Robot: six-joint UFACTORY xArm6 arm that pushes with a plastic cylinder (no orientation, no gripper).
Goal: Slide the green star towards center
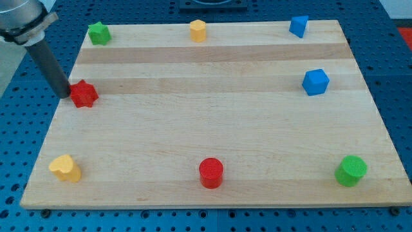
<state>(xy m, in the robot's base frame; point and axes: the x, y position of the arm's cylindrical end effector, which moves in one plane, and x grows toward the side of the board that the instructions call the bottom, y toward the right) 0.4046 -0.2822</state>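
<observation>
The green star [98, 33] sits at the top left corner of the wooden board [212, 129]. My tip [65, 95] is at the board's left edge, touching or just left of the red star [84, 94]. The tip is well below the green star, toward the view's bottom. The rod rises up and to the left out of the view.
An orange hexagonal block [198, 30] is at top middle. A blue block [298, 26] is at top right, a blue cube [315, 82] below it. A yellow heart [65, 167], a red cylinder [211, 173] and a green cylinder [351, 171] line the bottom.
</observation>
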